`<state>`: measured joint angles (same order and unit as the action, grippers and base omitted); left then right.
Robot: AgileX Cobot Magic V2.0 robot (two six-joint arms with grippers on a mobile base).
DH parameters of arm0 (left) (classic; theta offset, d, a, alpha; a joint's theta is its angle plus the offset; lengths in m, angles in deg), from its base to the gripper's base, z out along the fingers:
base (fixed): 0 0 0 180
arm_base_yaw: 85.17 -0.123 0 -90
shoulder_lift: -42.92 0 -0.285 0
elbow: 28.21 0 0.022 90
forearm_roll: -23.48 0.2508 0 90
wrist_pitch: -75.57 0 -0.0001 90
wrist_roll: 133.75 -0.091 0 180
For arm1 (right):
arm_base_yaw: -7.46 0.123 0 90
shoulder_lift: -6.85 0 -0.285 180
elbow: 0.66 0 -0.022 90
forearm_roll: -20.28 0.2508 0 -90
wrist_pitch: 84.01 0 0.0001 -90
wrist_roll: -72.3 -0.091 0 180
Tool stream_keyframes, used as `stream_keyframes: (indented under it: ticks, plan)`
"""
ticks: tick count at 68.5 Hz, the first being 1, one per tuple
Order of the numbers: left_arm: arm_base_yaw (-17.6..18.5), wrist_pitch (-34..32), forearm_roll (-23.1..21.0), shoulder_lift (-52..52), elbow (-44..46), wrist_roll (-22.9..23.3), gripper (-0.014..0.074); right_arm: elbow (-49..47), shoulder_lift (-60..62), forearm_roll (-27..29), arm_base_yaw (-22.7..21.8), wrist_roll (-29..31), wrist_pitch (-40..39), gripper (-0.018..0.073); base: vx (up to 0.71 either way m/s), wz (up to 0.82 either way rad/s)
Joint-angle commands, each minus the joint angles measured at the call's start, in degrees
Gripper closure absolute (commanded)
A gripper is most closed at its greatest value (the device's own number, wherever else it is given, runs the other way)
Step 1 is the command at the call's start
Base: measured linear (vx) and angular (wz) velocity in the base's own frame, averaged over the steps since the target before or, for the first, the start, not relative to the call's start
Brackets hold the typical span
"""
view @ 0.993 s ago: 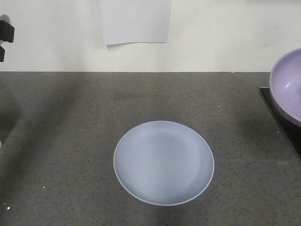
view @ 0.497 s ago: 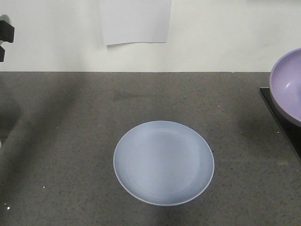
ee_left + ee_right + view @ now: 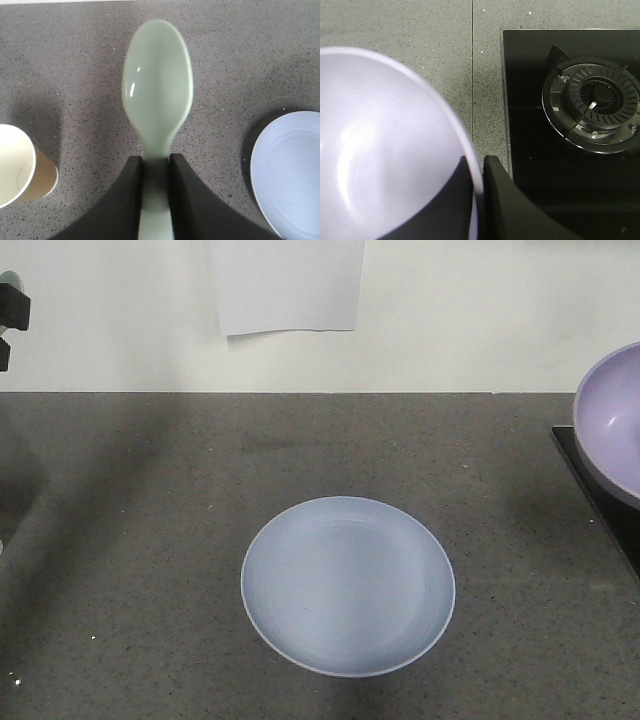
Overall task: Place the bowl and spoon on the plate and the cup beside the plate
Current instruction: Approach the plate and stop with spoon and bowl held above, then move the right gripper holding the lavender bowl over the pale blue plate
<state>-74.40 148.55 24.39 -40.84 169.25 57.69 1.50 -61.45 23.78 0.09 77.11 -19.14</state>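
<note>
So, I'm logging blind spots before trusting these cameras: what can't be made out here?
Left wrist view: spoon handle hidden inside the left gripper; cup cut by the left edge; plate cut by the right edge.
Front view: bowl cut by the right edge; cup absent.
Right wrist view: bowl cut left and below.

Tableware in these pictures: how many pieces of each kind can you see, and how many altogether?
plate: 1
bowl: 1
spoon: 1
cup: 1
Total: 4
</note>
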Motion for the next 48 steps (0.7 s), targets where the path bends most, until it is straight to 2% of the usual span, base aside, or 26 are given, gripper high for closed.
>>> stream_keyframes:
  ticks: [1,48]
  plan:
    - [0.4,-1.4,-0.2,1.5,1.4,-0.1,0.0603,-1.6,0.7,0.0,-0.4,0.4,-3.4,0.0566,0.0,0.0]
    - [0.4,-1.4,-0.2,1.5,1.4,-0.1,0.0603,-1.6,0.7,0.7,-0.4,0.3,-4.8,0.0566,0.0,0.0]
